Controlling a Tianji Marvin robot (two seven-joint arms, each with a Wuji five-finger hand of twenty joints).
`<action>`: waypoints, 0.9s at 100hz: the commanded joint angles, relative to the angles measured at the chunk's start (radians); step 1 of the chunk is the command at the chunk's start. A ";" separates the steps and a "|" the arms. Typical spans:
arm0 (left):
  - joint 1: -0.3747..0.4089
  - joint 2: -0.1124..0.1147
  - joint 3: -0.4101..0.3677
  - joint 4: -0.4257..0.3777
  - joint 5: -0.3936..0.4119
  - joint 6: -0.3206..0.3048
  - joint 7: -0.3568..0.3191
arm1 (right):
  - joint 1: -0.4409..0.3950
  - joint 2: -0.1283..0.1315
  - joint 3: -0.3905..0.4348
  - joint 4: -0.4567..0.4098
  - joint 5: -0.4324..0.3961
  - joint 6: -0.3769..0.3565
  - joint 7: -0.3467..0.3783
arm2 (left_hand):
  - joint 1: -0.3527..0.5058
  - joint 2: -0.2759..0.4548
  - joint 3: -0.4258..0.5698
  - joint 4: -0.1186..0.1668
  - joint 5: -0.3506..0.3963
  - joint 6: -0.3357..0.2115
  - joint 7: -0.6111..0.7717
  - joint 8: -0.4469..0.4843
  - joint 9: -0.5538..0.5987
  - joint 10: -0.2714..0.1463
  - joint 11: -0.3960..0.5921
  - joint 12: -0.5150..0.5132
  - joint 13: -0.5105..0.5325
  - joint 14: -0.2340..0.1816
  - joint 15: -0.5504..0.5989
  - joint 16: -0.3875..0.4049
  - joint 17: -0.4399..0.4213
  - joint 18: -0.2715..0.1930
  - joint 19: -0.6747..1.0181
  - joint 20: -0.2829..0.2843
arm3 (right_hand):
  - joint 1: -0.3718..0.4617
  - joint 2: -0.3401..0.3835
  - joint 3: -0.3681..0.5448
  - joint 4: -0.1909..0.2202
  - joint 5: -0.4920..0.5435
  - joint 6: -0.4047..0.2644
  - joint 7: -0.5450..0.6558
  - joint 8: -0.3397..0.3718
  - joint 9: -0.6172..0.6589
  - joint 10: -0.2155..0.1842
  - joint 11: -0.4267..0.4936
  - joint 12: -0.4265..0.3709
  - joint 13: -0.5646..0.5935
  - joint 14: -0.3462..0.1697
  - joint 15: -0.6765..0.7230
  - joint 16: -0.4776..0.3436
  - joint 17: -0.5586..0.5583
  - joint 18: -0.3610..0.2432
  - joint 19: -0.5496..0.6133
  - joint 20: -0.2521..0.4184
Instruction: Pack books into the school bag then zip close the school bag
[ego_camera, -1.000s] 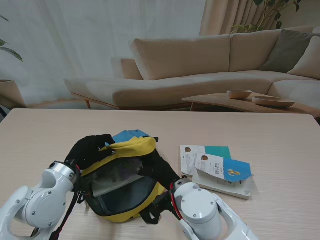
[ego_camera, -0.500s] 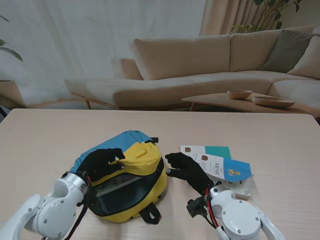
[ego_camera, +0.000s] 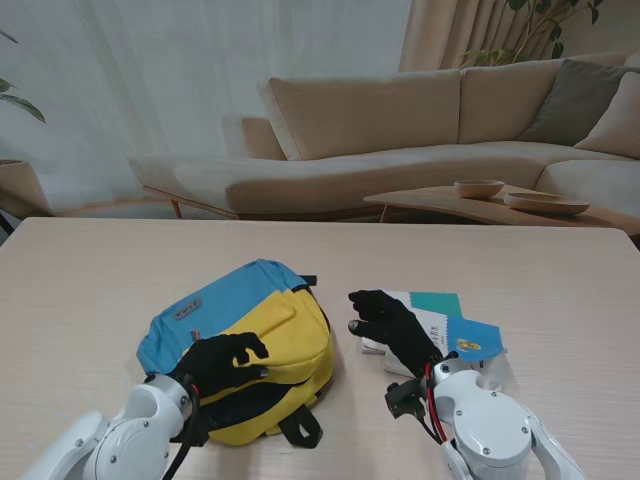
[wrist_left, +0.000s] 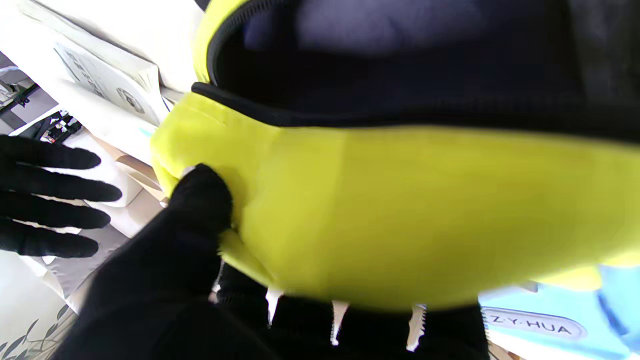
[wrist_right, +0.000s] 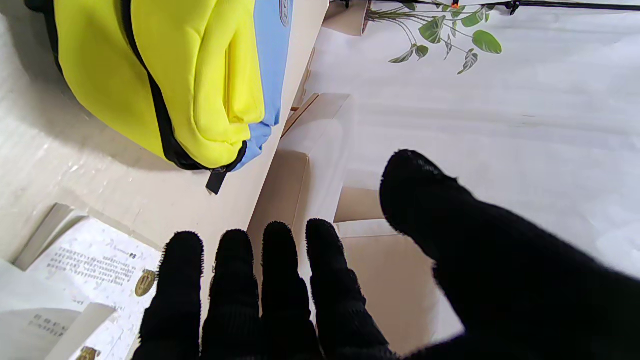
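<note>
1. While the left hand (ego_camera: 222, 362) lets go of its yellow flap (wrist_left: 400, 210), the blue-and-yellow school bag (ego_camera: 240, 340) lies on the table (ego_camera: 100, 270), mouth unzipped.
2. Right hand (ego_camera: 392, 325) hovers empty, fingers spread, over the booklets (ego_camera: 440, 330); only the left wrist view shows the bag's dark interior.

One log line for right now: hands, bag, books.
left hand: letting go of school bag flap | right hand: open, over books | books: on table, unpacked

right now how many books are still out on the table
2 at least, stacked right of the school bag: the upper book lies across the lower book, under the open right hand. More may hide beneath.
</note>
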 joint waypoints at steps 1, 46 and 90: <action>0.030 0.000 -0.007 -0.021 0.001 -0.016 -0.012 | -0.001 -0.009 0.004 0.001 -0.005 -0.009 0.009 | -0.079 0.031 0.040 0.042 -0.067 0.007 -0.051 -0.029 -0.075 0.005 -0.072 -0.049 -0.066 -0.020 -0.086 -0.042 -0.054 -0.029 -0.081 -0.044 | -0.042 -0.003 -0.001 0.043 0.015 -0.014 -0.011 -0.009 0.010 0.007 0.000 0.008 -0.006 -0.010 -0.006 -0.004 -0.002 -0.015 0.009 0.012; 0.081 -0.009 -0.092 -0.072 -0.021 -0.160 0.035 | -0.014 -0.001 0.069 0.017 -0.105 -0.077 0.003 | -0.128 0.073 -0.133 0.044 -0.084 -0.052 -0.185 -0.113 -0.244 0.010 -0.288 -0.184 -0.214 -0.046 -0.309 -0.110 -0.156 -0.053 -0.358 -0.062 | -0.064 0.016 -0.021 0.049 0.041 -0.061 0.048 0.035 0.051 -0.020 0.024 0.021 0.024 -0.020 0.027 0.013 0.016 0.056 0.028 0.019; -0.064 -0.008 -0.046 0.024 0.033 -0.203 0.050 | -0.014 0.023 0.219 0.052 -0.261 -0.105 0.071 | -0.092 0.112 -0.183 0.060 -0.095 -0.091 -0.265 -0.179 -0.334 -0.041 -0.380 -0.241 -0.311 -0.095 -0.460 -0.181 -0.193 -0.099 -0.620 -0.082 | -0.071 0.016 -0.004 0.066 0.061 -0.088 0.058 0.121 0.059 -0.031 0.061 0.037 0.032 -0.027 0.059 0.031 0.023 0.092 0.036 0.025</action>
